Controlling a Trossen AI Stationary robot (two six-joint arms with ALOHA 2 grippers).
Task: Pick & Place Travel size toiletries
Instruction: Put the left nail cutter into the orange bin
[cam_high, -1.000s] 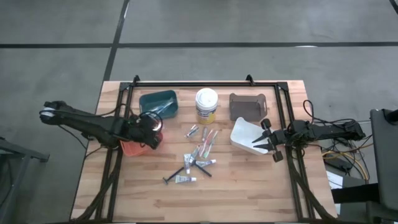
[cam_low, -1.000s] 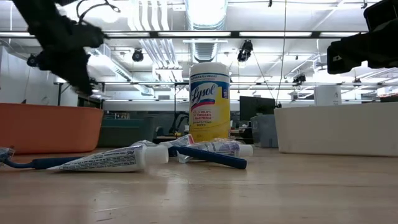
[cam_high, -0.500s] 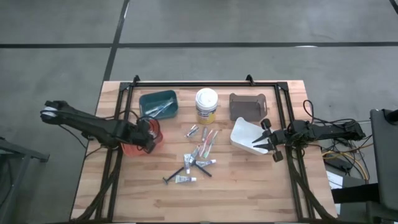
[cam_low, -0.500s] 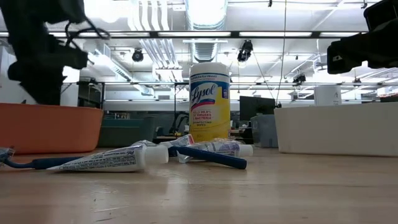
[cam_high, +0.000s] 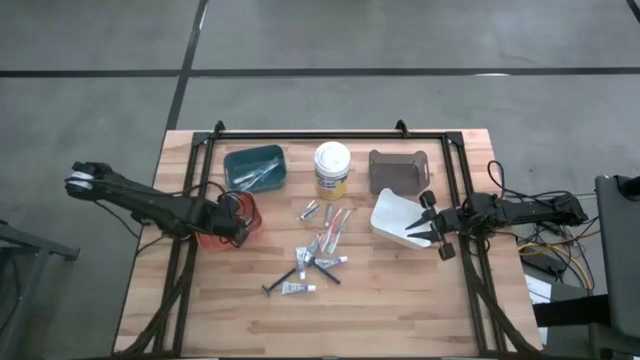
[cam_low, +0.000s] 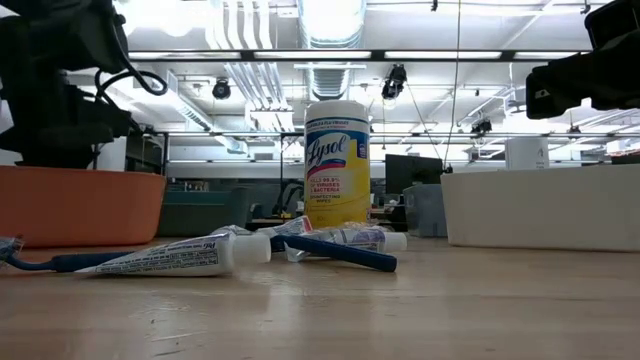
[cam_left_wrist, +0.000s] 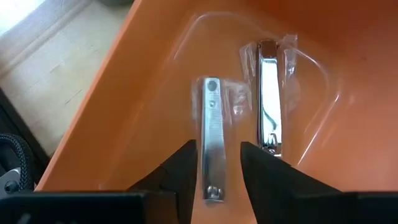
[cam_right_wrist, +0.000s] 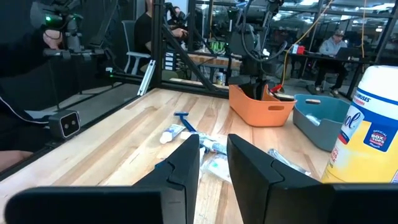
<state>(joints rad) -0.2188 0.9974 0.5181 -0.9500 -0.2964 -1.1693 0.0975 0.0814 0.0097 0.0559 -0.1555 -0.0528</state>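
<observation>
At centre-left of the high view, the left gripper (cam_high: 237, 222) hung inside the orange bin (cam_high: 208, 240), fingers parted around a wrapped nail clipper (cam_left_wrist: 212, 144), not clamping it.

toiletries (cam_high: 318, 252): tubes, toothbrushes, razors lying scattered flat mid-surface | two wrapped nail clippers (cam_left_wrist: 211, 146) lying side by side in orange bin (cam_left_wrist: 124, 112)

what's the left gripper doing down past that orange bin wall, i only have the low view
Observer: The left gripper is inside the orange bin, fingers apart, with a wrapped nail clipper showing between them.
Operator: anything else in that bin
Observer: A second wrapped clipper lies beside the first.
Operator: where's the right arm
Observer: The right gripper hovers above the white bin, holding nothing.
</observation>
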